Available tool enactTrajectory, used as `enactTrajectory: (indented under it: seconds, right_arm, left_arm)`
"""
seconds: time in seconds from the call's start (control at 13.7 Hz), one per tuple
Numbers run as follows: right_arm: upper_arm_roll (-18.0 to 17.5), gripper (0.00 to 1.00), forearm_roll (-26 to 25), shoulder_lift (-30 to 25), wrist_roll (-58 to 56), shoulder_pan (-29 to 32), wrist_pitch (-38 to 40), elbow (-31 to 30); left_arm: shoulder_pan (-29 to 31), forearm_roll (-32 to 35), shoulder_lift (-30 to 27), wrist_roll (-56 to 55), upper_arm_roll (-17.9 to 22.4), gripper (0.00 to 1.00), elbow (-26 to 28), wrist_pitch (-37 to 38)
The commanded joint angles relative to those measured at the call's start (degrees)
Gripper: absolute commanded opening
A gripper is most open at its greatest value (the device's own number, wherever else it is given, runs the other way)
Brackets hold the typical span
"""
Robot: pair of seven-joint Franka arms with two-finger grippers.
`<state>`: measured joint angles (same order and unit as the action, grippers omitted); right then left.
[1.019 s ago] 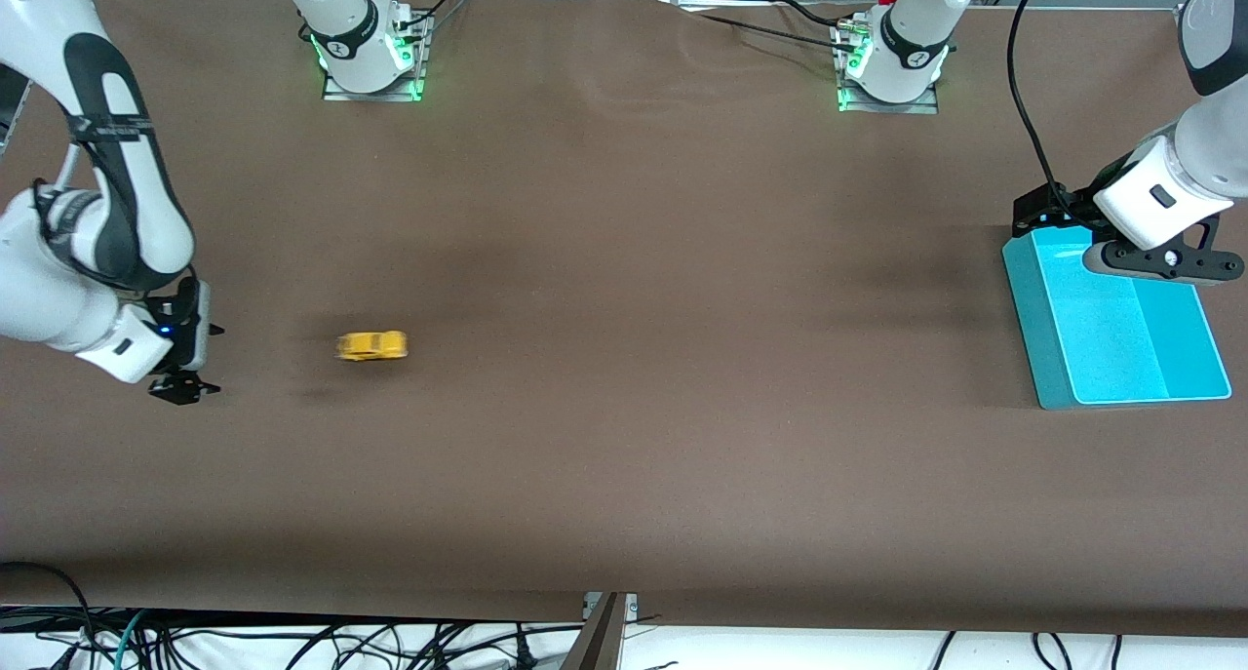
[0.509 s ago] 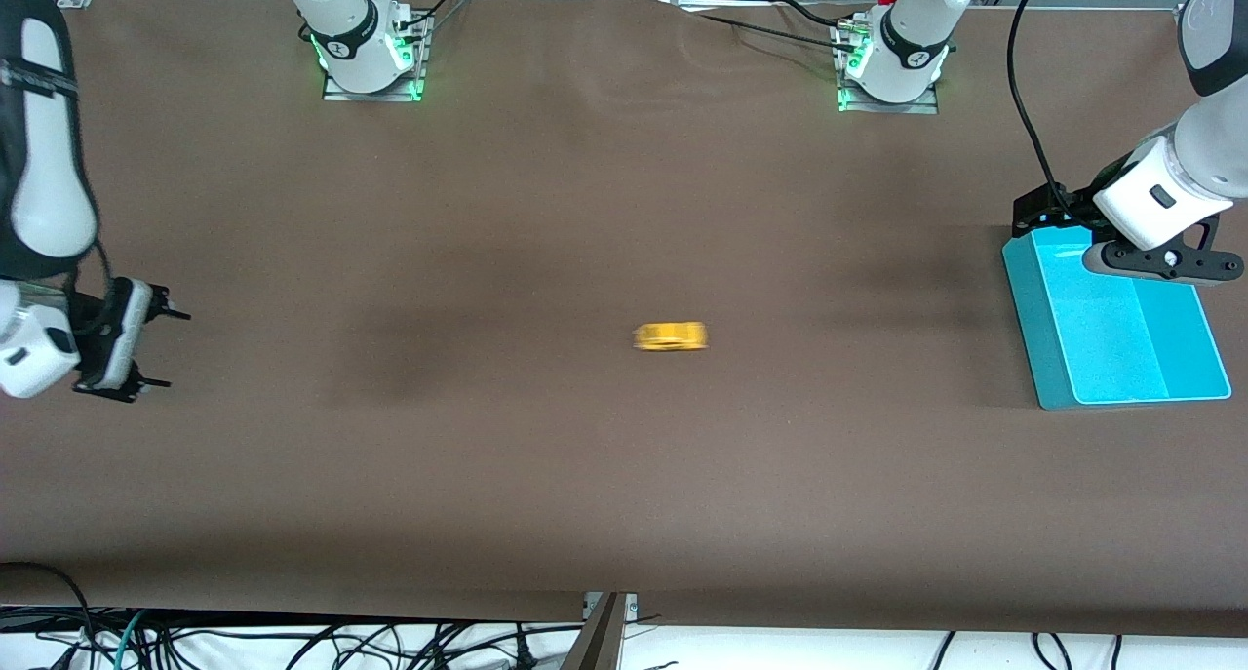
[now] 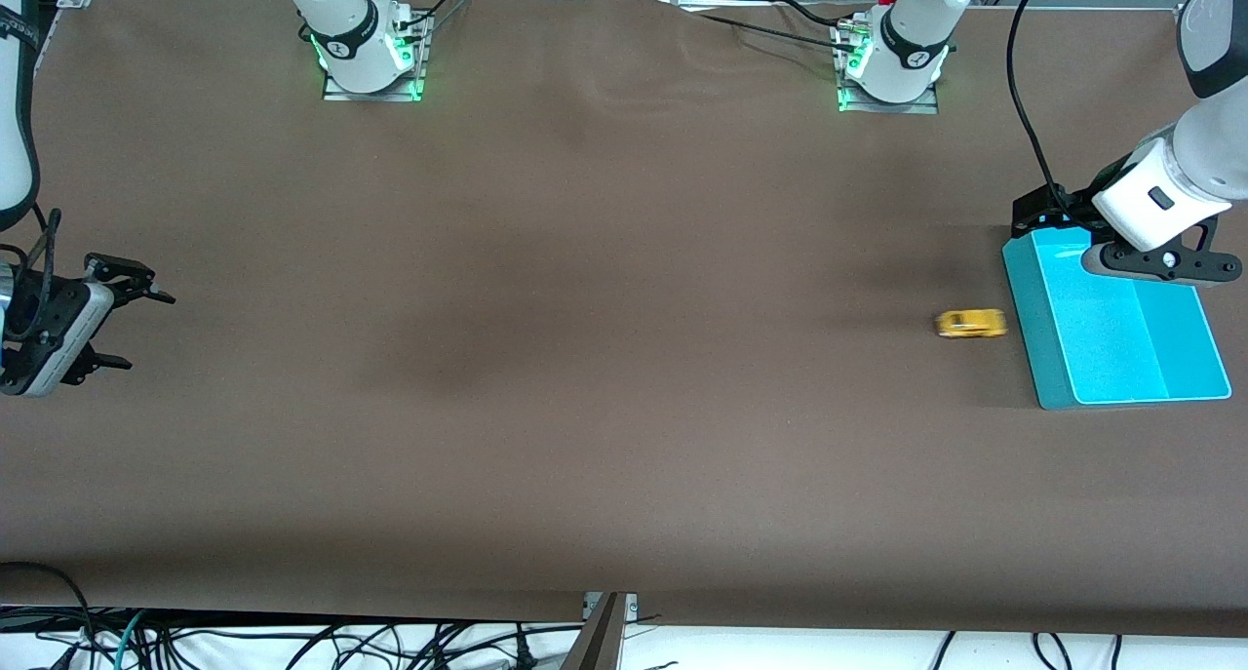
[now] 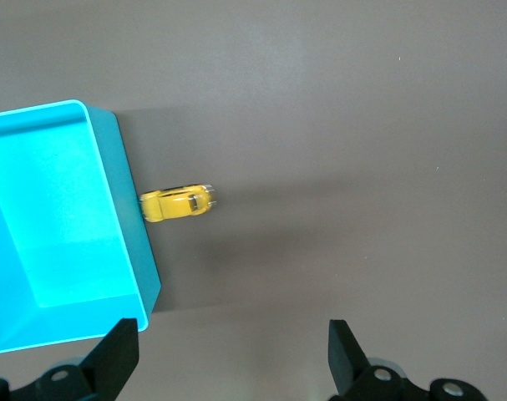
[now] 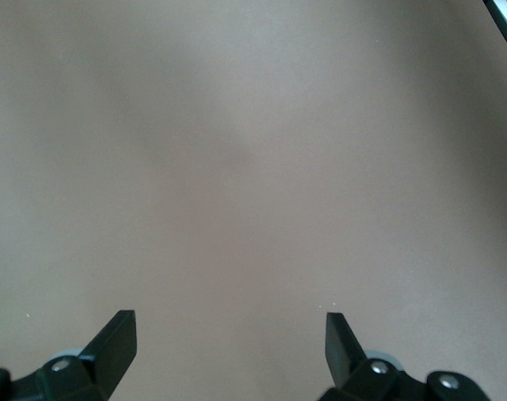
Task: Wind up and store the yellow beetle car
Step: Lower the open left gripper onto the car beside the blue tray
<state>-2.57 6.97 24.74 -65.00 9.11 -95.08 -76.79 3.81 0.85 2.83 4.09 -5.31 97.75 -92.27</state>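
The yellow beetle car (image 3: 971, 324) is on the brown table, just outside the wall of the teal bin (image 3: 1026, 338) that faces the right arm's end. In the left wrist view the car (image 4: 178, 203) is right against that wall of the bin (image 4: 129, 219). My left gripper (image 3: 1162, 263) hangs over the bin's edge farthest from the front camera, open and holding nothing (image 4: 232, 338). My right gripper (image 3: 132, 331) is at the right arm's end of the table, open and empty (image 5: 228, 330), with only bare table under it.
The bin has nothing in it. The two arm bases (image 3: 370, 60) (image 3: 889, 70) stand along the table's edge farthest from the front camera. A black cable (image 3: 1024, 114) hangs by the left arm. Loose cables lie below the table's front edge.
The car has rolled across the table from the right arm's end to the bin. The right gripper has drawn back toward the table's end. The left arm has not moved.
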Motion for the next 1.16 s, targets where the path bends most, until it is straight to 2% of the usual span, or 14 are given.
enactTrajectory:
  seconds: [0.0, 0.29, 0.44, 0.65, 0.87, 1.09]
  right_arm:
    - [0.1, 1.00, 0.2, -2.1, 8.1, -0.9, 1.3, 1.0]
    - [-0.1, 1.00, -0.5, -4.3, 23.6, -1.5, 3.8, 1.0]
    - [-0.1, 1.00, -0.5, -5.4, 32.6, -1.9, 6.1, 0.9]
    - [-0.1, 1.00, -1.3, -7.1, 42.5, -3.7, 7.4, 0.9]
    - [-0.1, 1.00, -1.3, -9.8, 44.9, -3.9, 12.0, -1.0]
    - [-0.9, 1.00, -7.0, -9.9, 44.1, -5.4, 11.6, -0.6]
  left_arm:
    - [0.1, -0.9, -0.3, 1.5, 0.3, 1.00, 0.6, -0.3]
    - [0.1, -0.8, -0.1, 1.6, 0.3, 1.00, 2.7, -2.5]
    - [0.2, -0.8, 0.2, 2.9, 0.3, 1.00, 5.7, -6.2]
    - [2.3, -0.8, 0.6, 10.8, 0.3, 1.00, 11.8, -14.8]
    - [3.1, -0.7, 1.7, 19.2, 0.3, 1.00, 17.4, -20.8]
    - [4.0, 4.2, 3.5, 24.4, 0.3, 1.00, 24.2, -30.4]
